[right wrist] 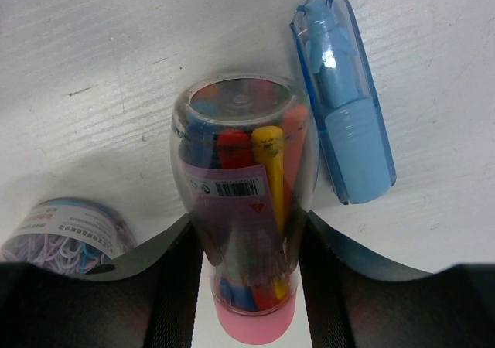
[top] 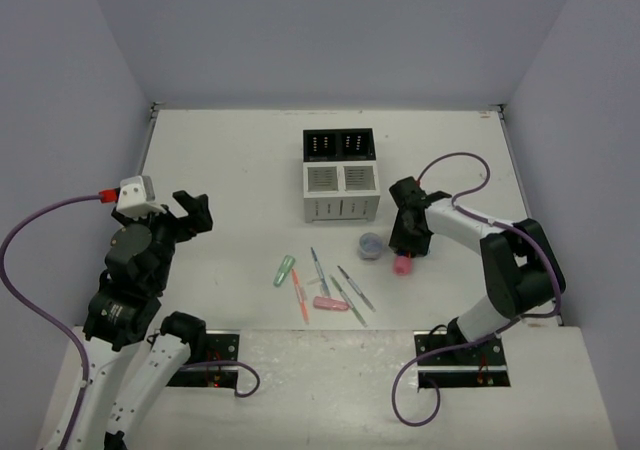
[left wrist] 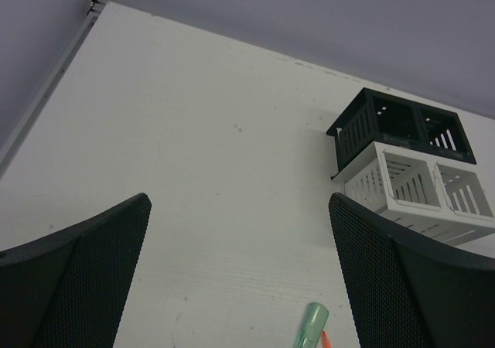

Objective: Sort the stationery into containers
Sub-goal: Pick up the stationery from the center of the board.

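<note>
The right gripper [right wrist: 247,240] clasped a clear, rounded, pink-capped plastic tub [right wrist: 241,155] lying right of the table's [top: 230,160] middle, beside a stubby blue marker [right wrist: 346,131]. The left gripper [left wrist: 240,278], mesh-padded, gaped wide near the left edge.

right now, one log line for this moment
left tool open, empty | right tool gripping pink-capped jar | blue marker beside jar

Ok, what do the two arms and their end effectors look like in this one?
The left arm and right arm both have white links, black joints and a purple cable. The left wrist carries a white box with a red plug. The left end effector has black fingers with a fine mesh texture; the right end effector is black too.
</note>
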Robot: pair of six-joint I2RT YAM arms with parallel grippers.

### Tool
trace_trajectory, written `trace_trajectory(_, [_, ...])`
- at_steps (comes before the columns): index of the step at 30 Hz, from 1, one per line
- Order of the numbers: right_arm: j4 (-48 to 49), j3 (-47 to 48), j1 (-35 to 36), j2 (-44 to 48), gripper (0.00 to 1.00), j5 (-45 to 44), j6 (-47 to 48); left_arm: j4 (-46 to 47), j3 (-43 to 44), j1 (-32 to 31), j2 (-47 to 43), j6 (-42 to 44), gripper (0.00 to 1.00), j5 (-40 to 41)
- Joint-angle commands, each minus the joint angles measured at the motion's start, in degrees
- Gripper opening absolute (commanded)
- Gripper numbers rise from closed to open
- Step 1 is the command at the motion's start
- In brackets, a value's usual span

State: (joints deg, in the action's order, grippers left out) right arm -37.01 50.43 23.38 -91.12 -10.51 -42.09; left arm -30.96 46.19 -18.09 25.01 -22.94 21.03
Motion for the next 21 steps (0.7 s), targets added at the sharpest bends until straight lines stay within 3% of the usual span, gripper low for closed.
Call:
trace_trajectory(1, [-0.42, 0.28, 0.35, 1.25, 0.0, 0.8, -0.04, 0.59, 0.3, -0.37, -0.15, 0.35, 1.0, 1.7])
trace_trajectory(10, [4.21, -3.46, 0.31, 19.18, 0.0, 1.72, -2.85, 1.45, 0.19, -0.37, 0.86, 1.1, 1.0, -1.0])
trace_trajectory(16, [6.15, -4.2, 0.0, 22.69, 0.0, 4.26, -3.7, 1.91, 0.17, -0.33, 0.83, 1.54, 1.0, -2.56])
trace_trajectory(21, [10.42, -6.84, -0.08, 34.76, 0.0, 9.62, -7.32, 7.74, -1.91, -0.28, 1.6, 3.63, 1.0, -19.53])
